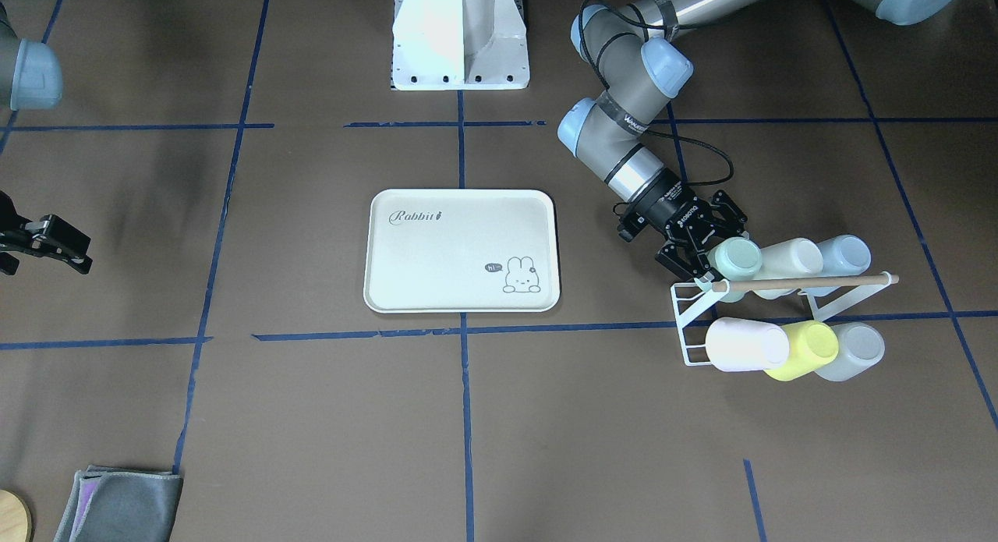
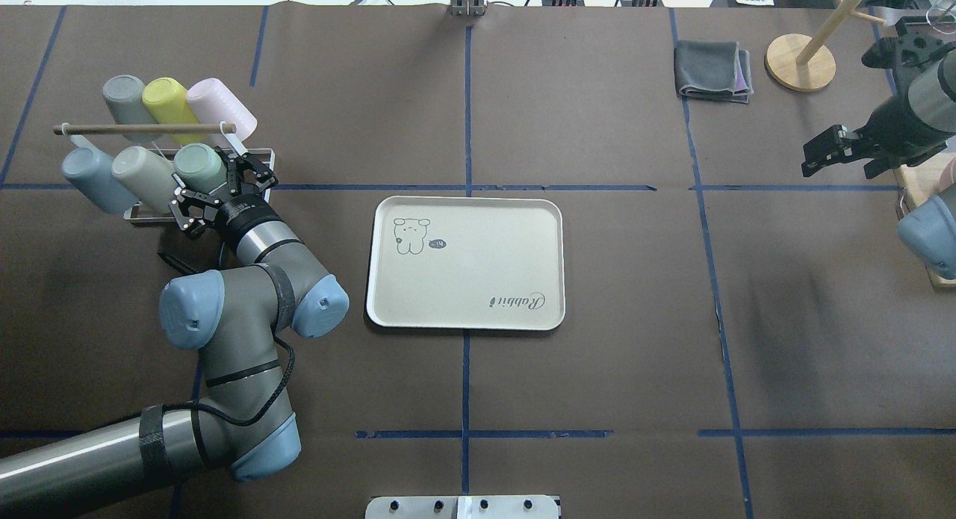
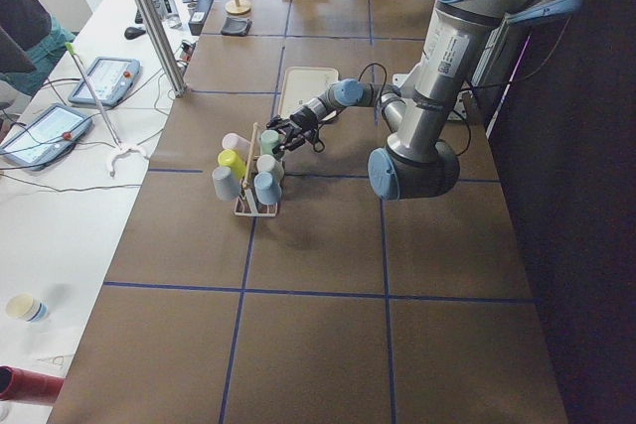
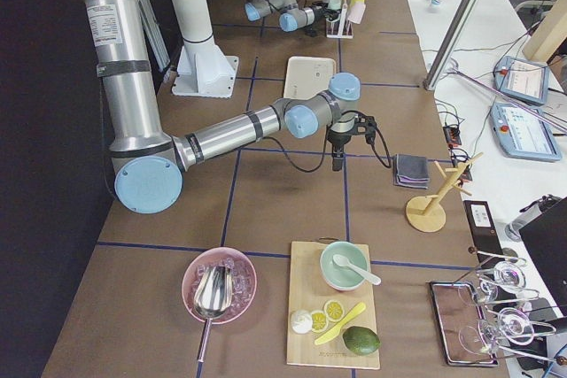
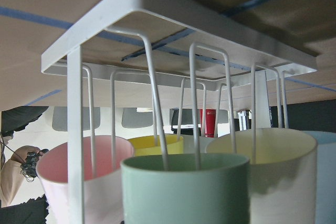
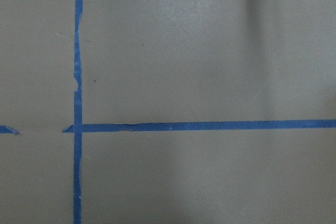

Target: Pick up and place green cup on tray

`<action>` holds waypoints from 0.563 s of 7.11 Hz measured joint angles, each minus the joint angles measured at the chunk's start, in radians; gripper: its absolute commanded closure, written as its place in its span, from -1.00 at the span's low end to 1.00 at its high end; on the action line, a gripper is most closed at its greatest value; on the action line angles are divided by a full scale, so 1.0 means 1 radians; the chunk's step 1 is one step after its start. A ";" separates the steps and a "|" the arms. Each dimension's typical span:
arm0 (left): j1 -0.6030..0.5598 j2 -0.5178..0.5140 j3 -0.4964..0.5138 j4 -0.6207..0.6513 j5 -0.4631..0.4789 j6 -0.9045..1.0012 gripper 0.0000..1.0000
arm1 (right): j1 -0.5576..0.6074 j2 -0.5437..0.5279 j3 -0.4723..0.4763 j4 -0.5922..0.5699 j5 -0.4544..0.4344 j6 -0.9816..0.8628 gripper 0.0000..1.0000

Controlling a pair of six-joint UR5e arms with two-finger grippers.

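The pale green cup point(image 1: 738, 259) hangs upside down, tilted, on the upper row of a white wire rack point(image 1: 689, 324), nearest the tray. My left gripper point(image 1: 711, 249) has closed on the cup, its fingers level with the cup's closed end, one on each side. In the overhead view the green cup point(image 2: 199, 164) sits between the left gripper's fingers. The left wrist view shows the green cup point(image 5: 184, 191) close at the bottom centre, and no fingers. The cream tray point(image 1: 452, 249) lies flat at the table's middle with nothing on it. My right gripper point(image 2: 829, 151) hovers far away, open and holding nothing.
The rack holds several other cups, among them a yellow cup point(image 1: 805, 350) and a pale pink cup point(image 1: 744, 344), under a wooden rod point(image 1: 811, 281). A folded grey cloth point(image 2: 711, 71) and a round wooden stand point(image 2: 801, 62) lie at the far right. The robot's white base point(image 1: 460, 39) stands behind the tray.
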 measured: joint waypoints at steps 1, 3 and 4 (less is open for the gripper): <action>-0.007 0.001 -0.021 0.001 0.000 0.015 0.35 | 0.000 0.000 0.000 0.000 0.000 0.000 -1.00; -0.016 0.005 -0.048 0.001 0.001 0.041 0.34 | 0.000 0.000 -0.001 0.000 0.000 0.000 -1.00; -0.017 0.009 -0.054 0.002 0.001 0.044 0.34 | 0.000 0.000 -0.001 0.000 0.001 0.000 -1.00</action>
